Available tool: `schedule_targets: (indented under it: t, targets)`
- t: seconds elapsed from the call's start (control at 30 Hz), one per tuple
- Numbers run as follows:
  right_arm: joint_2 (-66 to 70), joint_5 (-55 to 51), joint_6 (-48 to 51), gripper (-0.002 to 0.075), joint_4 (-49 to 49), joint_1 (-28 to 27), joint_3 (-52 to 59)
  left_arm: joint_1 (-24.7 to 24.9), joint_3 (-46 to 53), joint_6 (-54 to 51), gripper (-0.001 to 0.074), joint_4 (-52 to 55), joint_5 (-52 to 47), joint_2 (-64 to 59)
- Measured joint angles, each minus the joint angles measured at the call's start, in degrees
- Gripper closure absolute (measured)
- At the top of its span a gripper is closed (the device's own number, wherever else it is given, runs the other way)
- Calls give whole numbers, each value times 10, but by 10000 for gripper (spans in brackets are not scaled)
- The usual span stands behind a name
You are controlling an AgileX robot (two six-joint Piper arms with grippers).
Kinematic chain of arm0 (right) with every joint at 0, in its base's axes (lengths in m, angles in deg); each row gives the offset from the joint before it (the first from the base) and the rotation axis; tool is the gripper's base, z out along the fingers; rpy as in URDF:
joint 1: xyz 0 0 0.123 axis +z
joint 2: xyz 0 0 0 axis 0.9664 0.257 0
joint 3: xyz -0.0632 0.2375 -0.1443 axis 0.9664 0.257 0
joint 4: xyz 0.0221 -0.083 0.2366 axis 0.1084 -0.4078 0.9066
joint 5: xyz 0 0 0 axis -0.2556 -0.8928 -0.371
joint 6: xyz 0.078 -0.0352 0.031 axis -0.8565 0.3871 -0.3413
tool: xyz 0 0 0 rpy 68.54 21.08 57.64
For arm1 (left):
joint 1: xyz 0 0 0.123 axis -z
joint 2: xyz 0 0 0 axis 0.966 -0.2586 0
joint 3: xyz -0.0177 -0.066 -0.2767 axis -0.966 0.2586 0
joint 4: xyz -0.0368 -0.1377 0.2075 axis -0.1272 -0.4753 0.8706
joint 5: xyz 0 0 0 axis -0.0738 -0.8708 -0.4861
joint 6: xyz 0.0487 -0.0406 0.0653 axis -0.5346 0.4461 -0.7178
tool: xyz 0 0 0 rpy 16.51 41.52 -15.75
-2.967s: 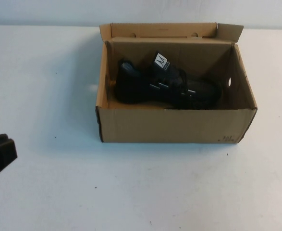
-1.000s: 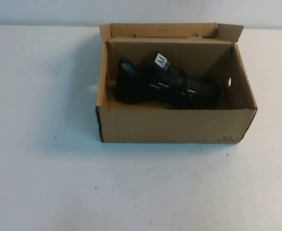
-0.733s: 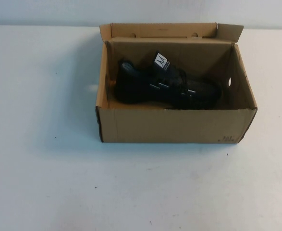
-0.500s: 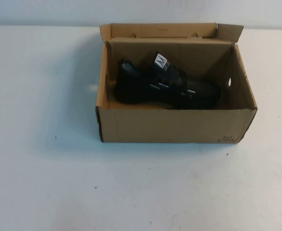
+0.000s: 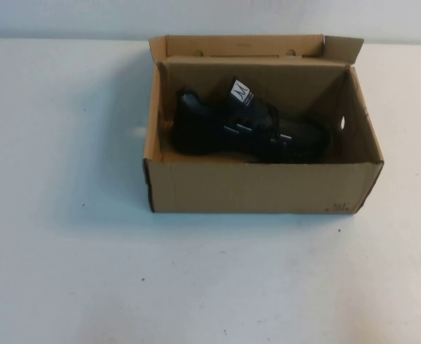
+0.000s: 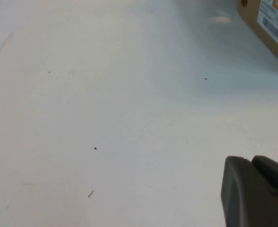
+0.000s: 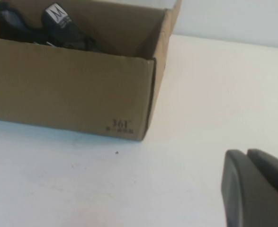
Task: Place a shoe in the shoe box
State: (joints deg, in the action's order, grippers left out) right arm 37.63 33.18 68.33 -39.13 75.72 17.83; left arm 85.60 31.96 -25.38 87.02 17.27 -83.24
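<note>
Parking cleanly is all I judge remains: the shoe (image 5: pixel 249 129) lies inside the shoe box (image 5: pixel 260 188) on the surface (image 5: pixel 67 251). My left claw (image 6: pixel 257 191) and right claw (image 7: pixel 257 187) sit clenched, empty, low beside the box.

shoe (image 5: pixel 249 129) sole hidden, shoe box (image 6: pixel 266 23) wholly in view

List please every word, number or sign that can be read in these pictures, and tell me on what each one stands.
"361": printed on the near wall of the shoe box, by its corner; the small line under it is too blurred to read.
"M"-like white mark: on the tongue label of the shoe.
Sticker with barcode on the box's side, in the left wrist view: its print is too small to read.
Left gripper and right gripper: both shut, no text on them.
</note>
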Motion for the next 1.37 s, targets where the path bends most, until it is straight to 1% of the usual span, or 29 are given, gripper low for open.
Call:
schedule_targets:
  t: [0.13,0.23,0.57,1.37]
  targets:
    - [0,53,-1,742,25,-6,47,0,0,0,736,0,0,0]
    - [0,61,-15,742,29,-6,54,0,0,0,736,1,0,0]
    - [-2,0,-23,742,11,-6,54,0,0,0,736,2,0,0]
    - [-2,-4,-23,742,20,-6,54,0,0,0,736,3,0,0]
